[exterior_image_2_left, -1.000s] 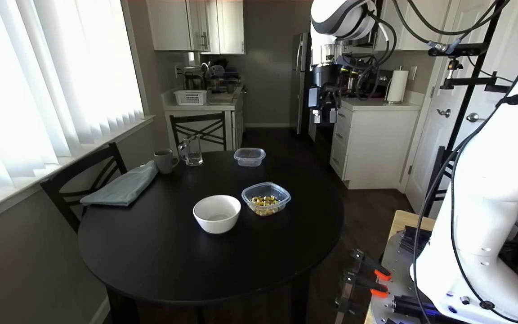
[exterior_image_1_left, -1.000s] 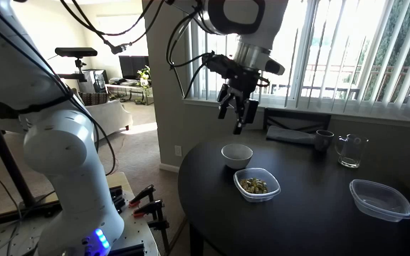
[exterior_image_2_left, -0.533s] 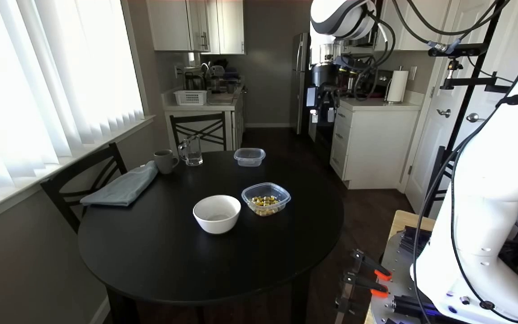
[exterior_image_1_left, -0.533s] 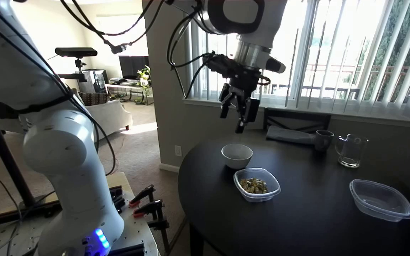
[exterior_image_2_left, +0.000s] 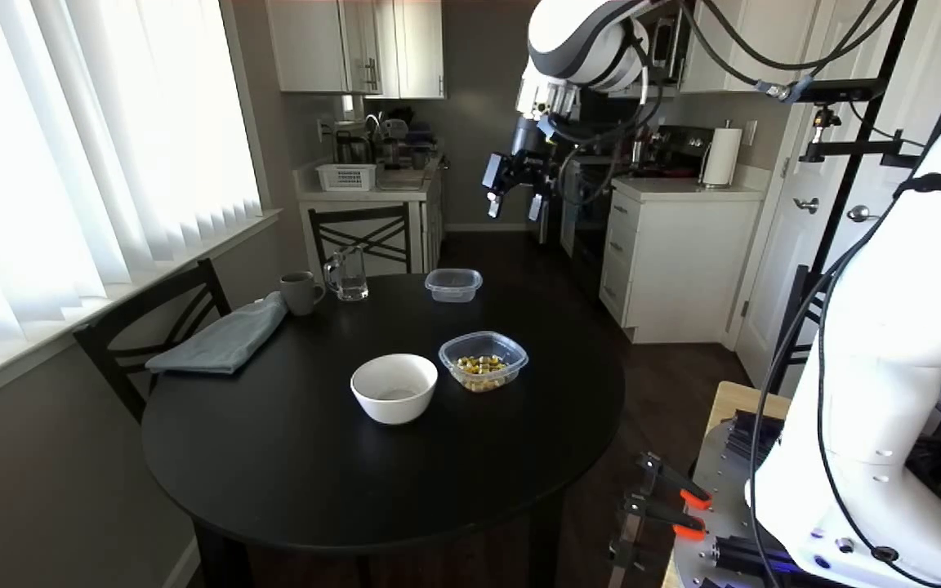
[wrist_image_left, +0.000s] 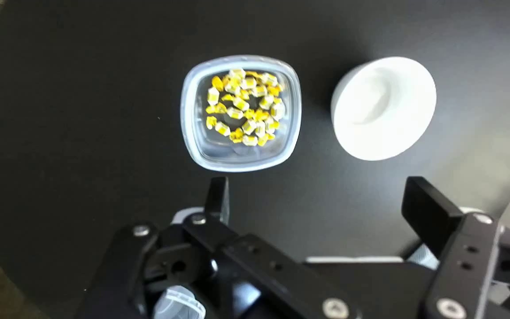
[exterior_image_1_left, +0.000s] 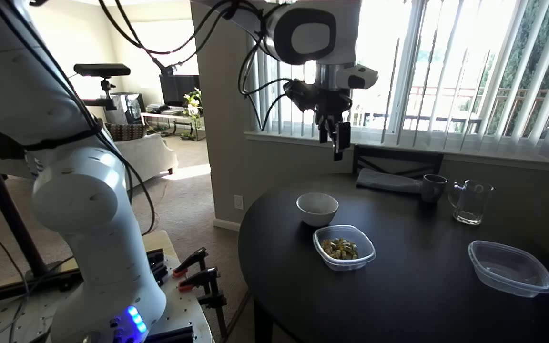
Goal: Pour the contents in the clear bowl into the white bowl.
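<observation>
Tool (wrist_image_left: 321,200) hovers well above worktop (wrist_image_left: 82,110), jaws wide apart. Clear squarish plastic bowl (wrist_image_left: 237,155), holding yellow-and-white pieces (wrist_image_left: 240,103), stands upright on worktop, just beside round white bowl (wrist_image_left: 392,126).

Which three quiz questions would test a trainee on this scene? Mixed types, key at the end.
1. True or false: the bits lie in the clear bowl, not in the white bowl.
2. Multiple choice: the gripper is (a) shut on the white bowl, (b) open, (c) shut on the clear bowl.
3. Fill in: in both exterior views, the mug stands between the cloth and the ____.

Key:
1. True
2. b
3. glass
</observation>
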Motion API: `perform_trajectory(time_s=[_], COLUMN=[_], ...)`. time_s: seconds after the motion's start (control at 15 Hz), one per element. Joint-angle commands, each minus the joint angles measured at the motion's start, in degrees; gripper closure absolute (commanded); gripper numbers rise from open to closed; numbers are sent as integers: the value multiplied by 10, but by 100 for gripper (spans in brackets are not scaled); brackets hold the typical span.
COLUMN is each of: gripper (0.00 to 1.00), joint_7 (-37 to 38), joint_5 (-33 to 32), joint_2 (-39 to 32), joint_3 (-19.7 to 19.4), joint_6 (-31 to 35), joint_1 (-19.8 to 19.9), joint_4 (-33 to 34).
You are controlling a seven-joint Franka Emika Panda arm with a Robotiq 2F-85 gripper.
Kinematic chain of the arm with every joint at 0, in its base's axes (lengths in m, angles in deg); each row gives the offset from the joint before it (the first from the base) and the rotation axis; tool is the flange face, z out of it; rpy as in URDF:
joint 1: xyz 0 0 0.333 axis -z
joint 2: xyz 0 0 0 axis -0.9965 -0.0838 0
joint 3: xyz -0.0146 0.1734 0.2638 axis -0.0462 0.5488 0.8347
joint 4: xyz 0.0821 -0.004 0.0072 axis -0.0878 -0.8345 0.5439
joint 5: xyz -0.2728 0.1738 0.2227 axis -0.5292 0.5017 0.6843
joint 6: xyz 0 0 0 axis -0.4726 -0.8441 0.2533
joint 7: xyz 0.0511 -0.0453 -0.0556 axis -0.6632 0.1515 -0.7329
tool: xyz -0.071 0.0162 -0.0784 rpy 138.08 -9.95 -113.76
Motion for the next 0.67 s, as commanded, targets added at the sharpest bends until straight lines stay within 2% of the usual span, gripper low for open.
perform_trajectory(time_s=[0.0, 0.2, 0.6], gripper=[0, 0, 0], joint_7=[70, 140, 212], joint_5=[39, 33, 30], joint_2=[-93, -165, -201], joint_3=[14, 15, 17], joint_6=[149, 253, 332], joint_1=[4, 7, -15], joint_4=[6, 10, -7])
